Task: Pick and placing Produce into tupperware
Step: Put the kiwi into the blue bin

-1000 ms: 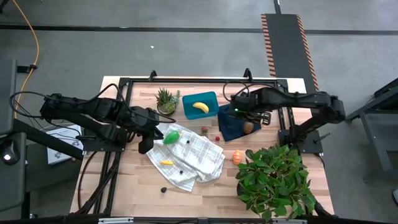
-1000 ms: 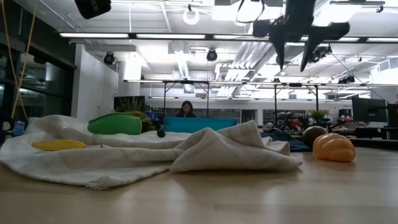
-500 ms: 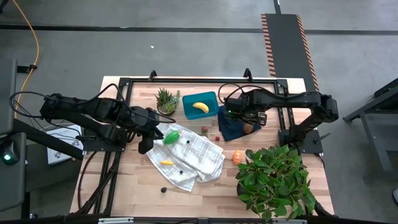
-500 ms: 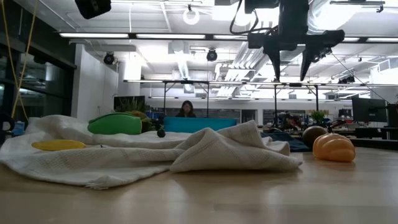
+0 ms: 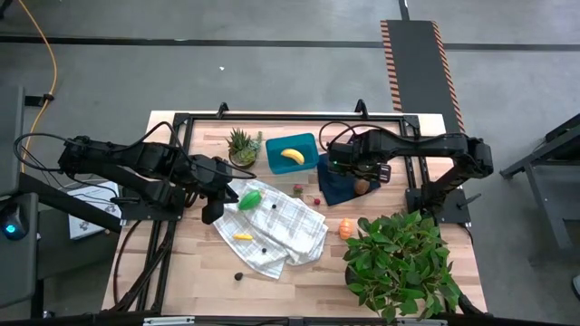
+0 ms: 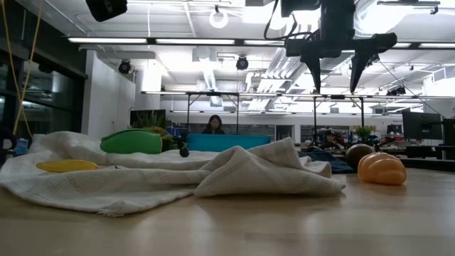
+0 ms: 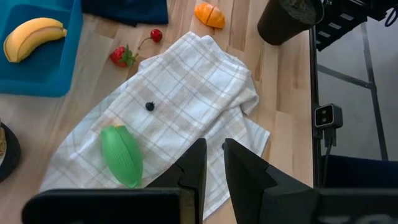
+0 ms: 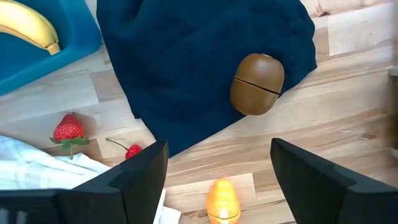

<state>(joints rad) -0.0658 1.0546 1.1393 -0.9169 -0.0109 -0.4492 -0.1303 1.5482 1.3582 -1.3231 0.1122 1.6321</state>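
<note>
The teal tupperware stands at the back of the table with a yellow banana in it. On the white checked cloth lie a green piece and a small yellow piece. A brown piece rests on the navy cloth. An orange piece, a strawberry and a cherry lie on the wood. My right gripper hangs open above the navy cloth's near edge, pointing down, holding nothing. My left gripper hovers shut over the white cloth's left end.
A small spiky potted plant stands left of the tupperware. A big leafy plant fills the near right corner. Tiny dark berries lie on and near the white cloth. A black frame runs along the far edge.
My right gripper has opened wider while hanging over the navy cloth, and it has shifted slightly downward. Nothing on the table has moved.
</note>
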